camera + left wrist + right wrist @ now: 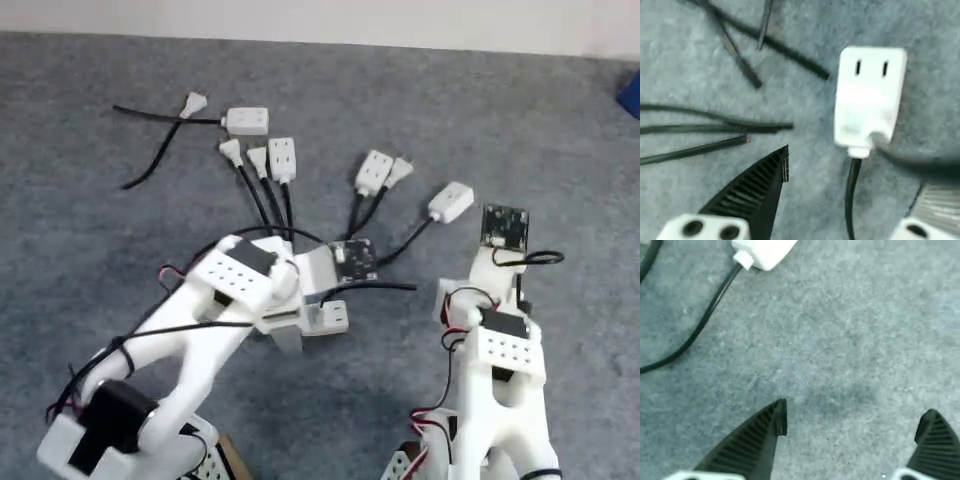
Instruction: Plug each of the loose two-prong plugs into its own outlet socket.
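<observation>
Our left gripper (855,170) and right gripper (857,407) gape empty; the socket (450,203) beyond the right one points lengthwise to two o'clock.

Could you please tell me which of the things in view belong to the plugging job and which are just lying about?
Belong to the job:
- outlet sockets, including the socket ahead of the open left gripper
- loose two-prong plugs
- their black cables

Just lying about:
- blue object at the far right edge
- brown piece at the near edge
</observation>
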